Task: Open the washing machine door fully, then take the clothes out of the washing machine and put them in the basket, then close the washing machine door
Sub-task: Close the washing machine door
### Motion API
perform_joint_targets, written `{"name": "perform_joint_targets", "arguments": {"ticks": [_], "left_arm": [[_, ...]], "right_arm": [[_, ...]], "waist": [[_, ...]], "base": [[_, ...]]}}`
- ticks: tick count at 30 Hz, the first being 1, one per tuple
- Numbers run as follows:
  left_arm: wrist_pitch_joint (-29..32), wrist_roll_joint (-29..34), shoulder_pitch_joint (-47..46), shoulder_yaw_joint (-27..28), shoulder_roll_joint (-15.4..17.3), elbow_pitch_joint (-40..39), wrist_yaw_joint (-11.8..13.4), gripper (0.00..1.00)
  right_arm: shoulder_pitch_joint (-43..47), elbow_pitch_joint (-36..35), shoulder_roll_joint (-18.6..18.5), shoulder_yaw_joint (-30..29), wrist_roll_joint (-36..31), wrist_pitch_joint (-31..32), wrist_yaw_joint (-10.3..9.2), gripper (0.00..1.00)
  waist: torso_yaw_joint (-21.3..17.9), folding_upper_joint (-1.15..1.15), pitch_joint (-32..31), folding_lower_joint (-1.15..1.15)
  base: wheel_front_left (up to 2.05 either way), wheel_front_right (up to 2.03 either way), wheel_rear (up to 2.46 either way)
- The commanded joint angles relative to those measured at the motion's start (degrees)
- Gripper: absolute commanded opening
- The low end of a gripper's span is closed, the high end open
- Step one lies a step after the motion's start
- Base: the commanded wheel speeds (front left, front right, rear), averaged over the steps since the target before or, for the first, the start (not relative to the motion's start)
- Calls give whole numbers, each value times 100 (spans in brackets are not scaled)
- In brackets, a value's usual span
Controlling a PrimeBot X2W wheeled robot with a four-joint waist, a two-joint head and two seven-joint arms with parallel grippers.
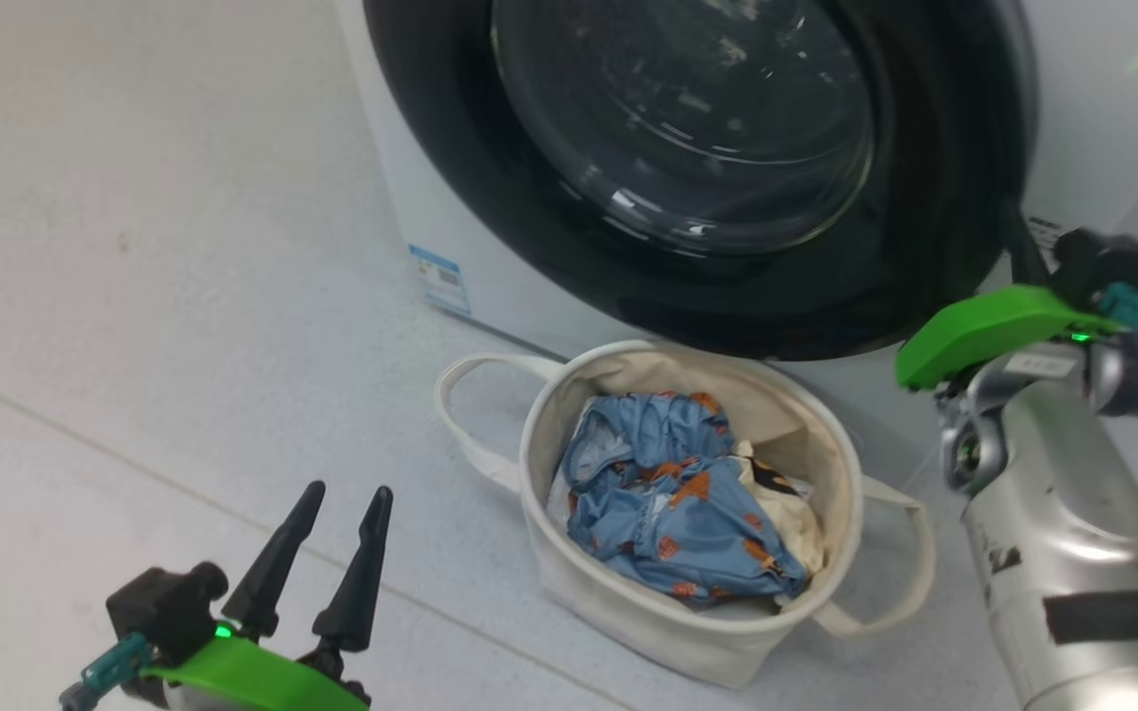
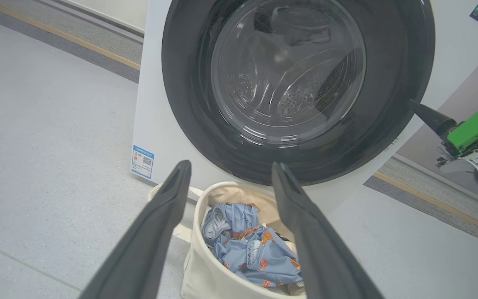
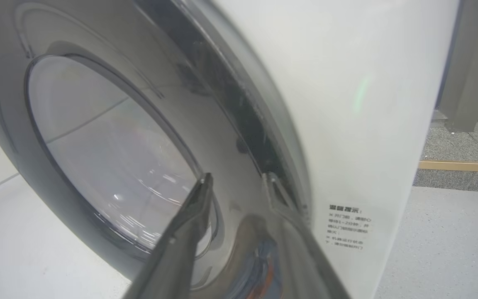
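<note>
The washing machine (image 1: 401, 188) stands ahead with the washing machine door (image 1: 934, 178) swung against its front; whether it is latched I cannot tell. Through the door's glass (image 2: 284, 70) I see the steel drum. The basket (image 1: 532, 434) sits on the floor below the door, holding the clothes (image 1: 673, 499), light blue with orange figures. My left gripper (image 1: 350, 492) hovers open left of the basket, pointing at it (image 2: 230, 164). My right gripper (image 3: 237, 180) is at the door's right edge (image 3: 239, 120), fingers apart, one fingertip (image 3: 273, 182) at the dark gap beside the white front (image 3: 347, 104).
A blue label (image 1: 439, 279) sits low on the machine's left front. Pale grey floor (image 1: 134, 296) stretches wide to the left. In the left wrist view a wooden strip (image 2: 430, 199) runs along the floor to the right of the machine.
</note>
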Motion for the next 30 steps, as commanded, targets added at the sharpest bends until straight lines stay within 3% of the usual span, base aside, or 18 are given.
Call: {"name": "perform_joint_targets", "arguments": {"ticks": [1,8,20,30], "left_arm": [[-15,-34,-110,232,177,-170,48,100],[-12,-41,94,285,284,-243,151,100],[-63,-114,512,542,517,-498,363,100],[-133,-255,697,745,569,-816,460,100]], "right_arm": [[43,-197,49,255,54,-71,-1,100],[716,-514,49,1009,261,-71,-1,100],[1664,-1447,49,1774,383,-71,-1,100],[2618,-2552,49,1575,303,-33,-1,100]], "waist": [[-156,0,-141,-1],[-663,0,-517,-1],[-1608,0,-848,-1],[-1882,0,-809,-1]], "base": [[0,0,0],[0,0,0],[0,0,0],[0,0,0]]}}
